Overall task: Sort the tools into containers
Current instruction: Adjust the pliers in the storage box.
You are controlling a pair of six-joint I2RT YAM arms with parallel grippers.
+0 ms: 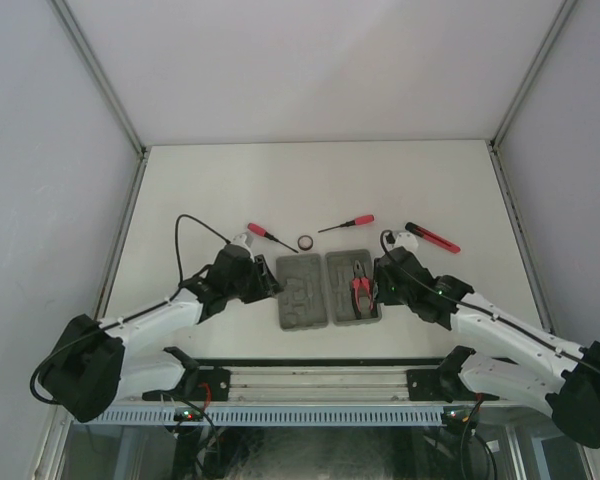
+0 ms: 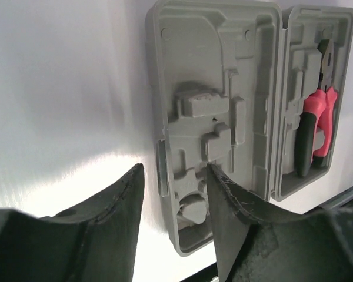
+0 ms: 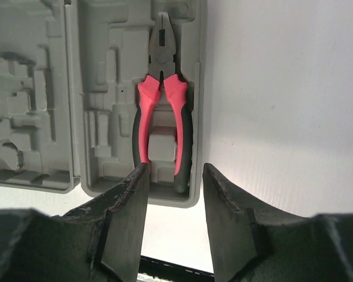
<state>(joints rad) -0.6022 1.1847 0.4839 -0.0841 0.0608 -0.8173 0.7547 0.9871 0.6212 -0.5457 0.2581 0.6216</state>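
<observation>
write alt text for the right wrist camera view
Red-and-black-handled pliers lie in the right half of an open grey case, whose left half shows only empty slots. In the foreground the right gripper has its dark jaws apart with nothing between them, by the case's near edge.

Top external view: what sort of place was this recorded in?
Probably a lab robot workcell, not a real workshop: a white table boxed in by plain white panels on metal frame posts, with a left arm and right arm bolted to a rail at its near edge.

white-black arms, black cables
</observation>
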